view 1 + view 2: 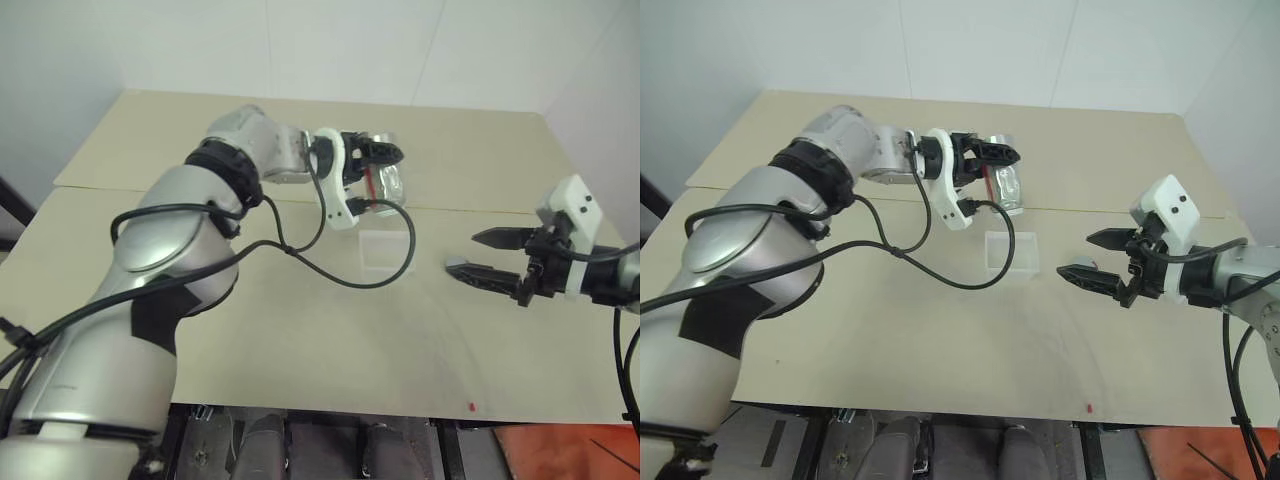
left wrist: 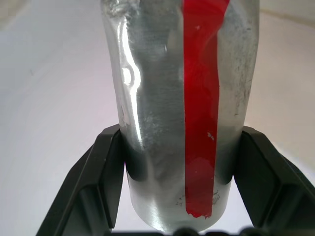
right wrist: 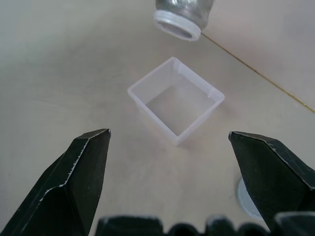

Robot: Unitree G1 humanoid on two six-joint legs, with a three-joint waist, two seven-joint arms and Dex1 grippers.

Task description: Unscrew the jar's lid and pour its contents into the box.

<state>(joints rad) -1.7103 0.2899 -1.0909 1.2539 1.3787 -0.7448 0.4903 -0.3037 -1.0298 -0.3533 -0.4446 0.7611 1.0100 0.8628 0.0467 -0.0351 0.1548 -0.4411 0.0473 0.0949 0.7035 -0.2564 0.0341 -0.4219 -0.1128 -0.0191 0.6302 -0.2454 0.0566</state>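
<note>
Overhead, jar (image 3: 179, 17) in left hand (image 1: 1002, 170), open mouth tilted down toward box (image 3: 175, 101).

The lid (image 3: 244, 199) lies half hidden behind one finger of the right claw (image 3: 172, 147). The jar (image 3: 181, 14) beyond that claw is cut off above its mouth, and its contents can't be made out.

Head pair – high, facing down at tabletop (image 1: 300, 350), shared whole | left wrist – hard against jar (image 2: 182, 113) | right wrist – near, facing box (image 3: 175, 101), jar mouth shared
</note>
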